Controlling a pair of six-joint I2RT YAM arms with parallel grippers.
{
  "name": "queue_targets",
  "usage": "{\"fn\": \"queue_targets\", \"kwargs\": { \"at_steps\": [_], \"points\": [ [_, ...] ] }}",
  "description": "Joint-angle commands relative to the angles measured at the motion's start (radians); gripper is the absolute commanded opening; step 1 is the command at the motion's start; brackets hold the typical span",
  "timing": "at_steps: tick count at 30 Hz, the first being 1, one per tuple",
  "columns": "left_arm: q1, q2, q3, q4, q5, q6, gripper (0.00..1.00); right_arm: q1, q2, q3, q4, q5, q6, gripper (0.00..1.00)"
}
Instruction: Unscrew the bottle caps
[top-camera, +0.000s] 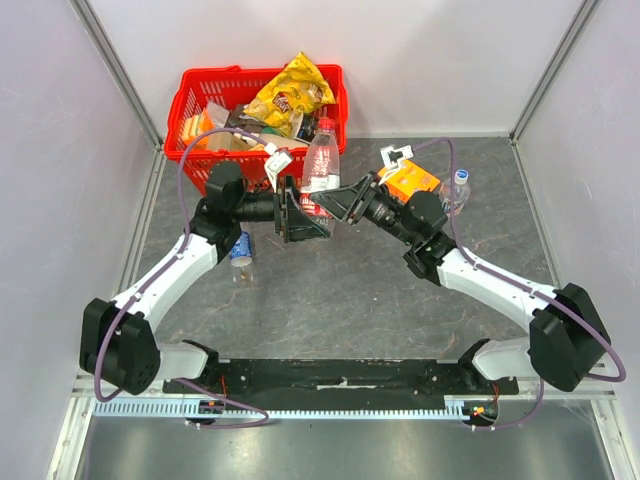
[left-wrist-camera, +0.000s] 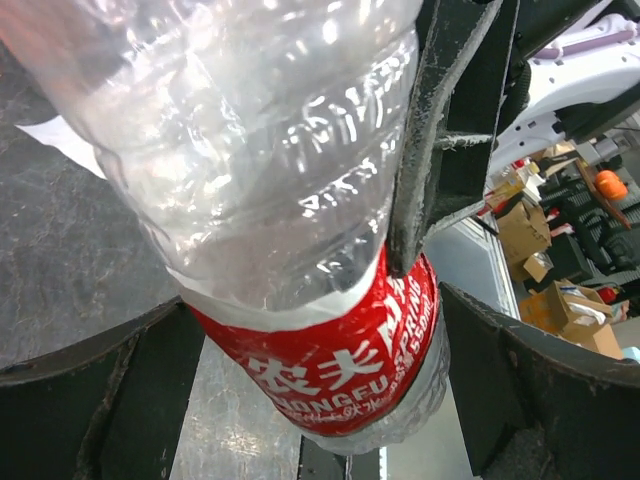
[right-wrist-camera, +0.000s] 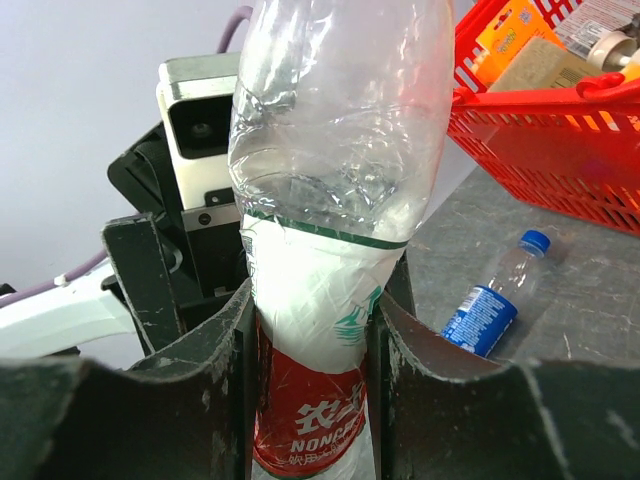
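A red-labelled clear bottle (top-camera: 320, 165) (right-wrist-camera: 330, 150) stands off the table between both arms. My right gripper (top-camera: 342, 200) (right-wrist-camera: 310, 340) is shut on its label, one finger pressed to each side. My left gripper (top-camera: 303, 215) (left-wrist-camera: 320, 400) is open wide around the bottle's lower end (left-wrist-camera: 330, 360), with a gap at each finger. Its cap is hard to make out against the basket. A blue-labelled bottle (top-camera: 241, 250) (right-wrist-camera: 495, 300) lies on the table at the left, blue cap (right-wrist-camera: 536, 241) on. A nearly plain bottle (top-camera: 458, 192) lies at the right.
A red basket (top-camera: 190, 100) (right-wrist-camera: 560, 150) full of snack packets stands at the back, just behind the held bottle. An orange box (top-camera: 412, 180) sits by my right wrist, next to the plain bottle. Grey walls close in both sides.
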Motion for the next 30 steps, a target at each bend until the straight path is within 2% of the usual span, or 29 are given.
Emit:
{"fn": "queue_targets", "kwargs": {
  "at_steps": [1,4,7,10,14,17,22,28,30],
  "points": [
    [-0.002,0.0,-0.031,0.189,0.046,-0.139,0.99,0.028,-0.002,-0.008,0.099,0.033,-0.007,0.43],
    [-0.003,-0.006,-0.049,0.205,0.02,-0.156,0.98,0.039,-0.003,-0.019,0.103,0.052,-0.007,0.43],
    [-0.002,-0.019,-0.083,0.274,0.012,-0.193,0.93,0.045,-0.008,-0.022,0.107,0.053,-0.013,0.43],
    [-0.002,-0.026,-0.085,0.27,0.016,-0.179,0.82,0.049,-0.011,-0.028,0.095,0.063,-0.024,0.44],
    [-0.003,-0.031,-0.086,0.272,0.03,-0.173,0.6,0.049,-0.022,-0.047,0.096,0.069,-0.022,0.46],
    [-0.003,-0.025,-0.086,0.275,0.041,-0.177,0.39,0.049,-0.028,-0.05,0.096,0.072,-0.022,0.55],
    [-0.002,-0.025,-0.085,0.278,0.049,-0.179,0.36,0.049,-0.039,-0.042,0.083,0.075,-0.041,0.7],
    [-0.003,-0.032,-0.054,0.167,0.036,-0.096,0.36,0.049,-0.097,-0.008,-0.043,0.125,-0.117,0.97],
    [-0.003,-0.034,-0.036,0.083,0.014,-0.044,0.36,0.049,-0.128,0.012,-0.122,0.168,-0.156,0.98]
  ]
}}
